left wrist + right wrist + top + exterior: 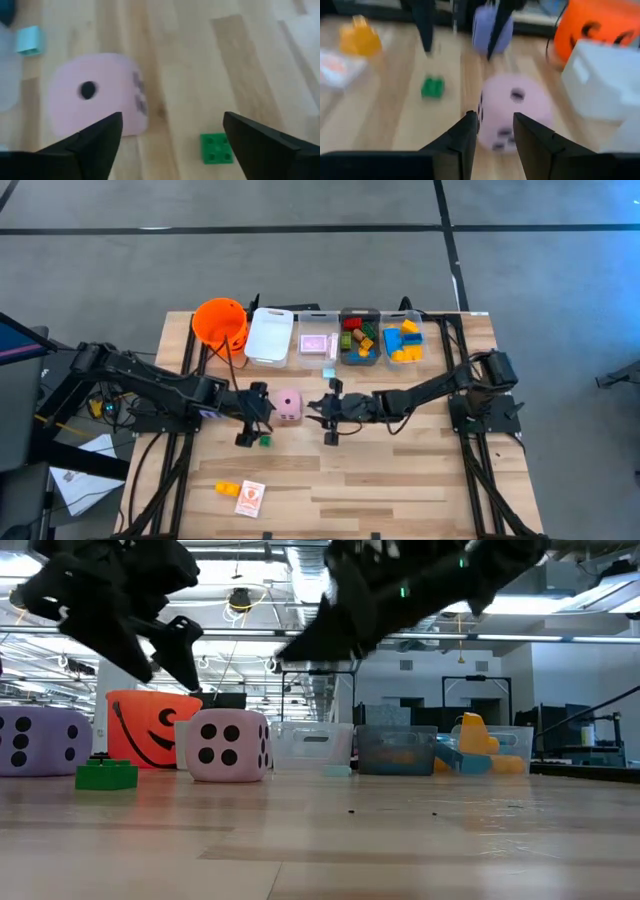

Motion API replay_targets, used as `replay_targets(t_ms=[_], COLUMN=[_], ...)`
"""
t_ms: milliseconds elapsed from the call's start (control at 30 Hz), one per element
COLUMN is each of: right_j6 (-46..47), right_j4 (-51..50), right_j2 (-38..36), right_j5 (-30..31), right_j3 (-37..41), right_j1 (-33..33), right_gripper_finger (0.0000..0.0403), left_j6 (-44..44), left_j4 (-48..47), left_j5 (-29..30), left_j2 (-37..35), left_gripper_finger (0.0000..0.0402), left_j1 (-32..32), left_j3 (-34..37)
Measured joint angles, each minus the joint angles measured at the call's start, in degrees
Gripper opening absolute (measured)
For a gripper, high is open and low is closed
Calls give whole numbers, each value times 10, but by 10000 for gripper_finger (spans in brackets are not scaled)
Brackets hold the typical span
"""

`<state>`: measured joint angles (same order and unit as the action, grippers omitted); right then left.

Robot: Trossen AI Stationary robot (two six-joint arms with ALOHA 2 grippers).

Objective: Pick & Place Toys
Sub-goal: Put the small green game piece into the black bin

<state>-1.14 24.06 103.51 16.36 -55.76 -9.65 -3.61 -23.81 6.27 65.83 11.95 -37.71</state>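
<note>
A pink dotted die [288, 405] rests on one face on the wooden table, between my two grippers. A small green brick [265, 440] lies on the table just near of it. My left gripper [255, 417] is open and empty above the table; in the left wrist view [172, 135] its fingers stand wide apart over the die [95, 92] and the green brick [216, 148]. My right gripper [318, 412] is open and empty, raised off the table and pointing at the die [515, 110] from the table's right. A purple die [40, 740] stands beyond the left gripper.
Along the far edge stand an orange bucket [222, 323], a white bin [269, 335], a clear bin with pink cards [318, 340] and two bins with coloured bricks [360, 338] [403, 340]. A pale blue brick [329, 373] lies before them. A yellow brick [228, 490] and a card [250, 498] lie near the front edge.
</note>
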Motion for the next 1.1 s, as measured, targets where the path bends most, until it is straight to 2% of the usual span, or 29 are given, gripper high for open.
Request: replay_targets(t_ms=[100, 200, 367, 567, 933, 1100], right_j6=[1, 1, 7, 40, 60, 63], right_j4=[12, 28, 36, 33, 12, 8], right_j2=[38, 66, 94, 92, 91, 91], right_j5=[1, -5, -46, -89, -90, -90], right_j3=[-3, -6, -35, -46, -46, -46], right_j1=[-4, -5, -4, -6, -9, -8], right_gripper_finger=[124, 124, 124, 124, 124, 124], left_j6=[1, 40, 89, 104, 120, 120], left_j4=[-1, 2, -1, 14, 3, -22], left_j5=[-1, -1, -1, 0, 2, 11], left_j2=[10, 25, 61, 119, 177, 176], left_gripper_finger=[357, 365, 367, 367, 366, 347], left_j1=[19, 35, 59, 82, 87, 87], left_j3=[0, 0, 0, 0, 0, 0])
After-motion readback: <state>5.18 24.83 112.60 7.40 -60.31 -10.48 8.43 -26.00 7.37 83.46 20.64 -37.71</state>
